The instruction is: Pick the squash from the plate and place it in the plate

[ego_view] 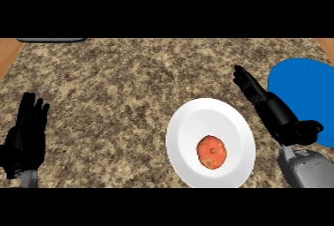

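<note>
An orange squash (211, 152) lies on a white plate (195, 119) at the lower middle right of the counter. A blue plate (301, 84) sits at the right edge, partly behind my right arm. My right hand (271, 108) is between the two plates, fingers straight and pointing up and left, apart from the squash. At the left edge my left hand (26, 132) rests open with fingers up.
The speckled stone counter (117, 79) spreads to the left and far side. A dark object (51, 40) shows at the top left edge. Wooden strips (8, 53) border the counter at the upper corners.
</note>
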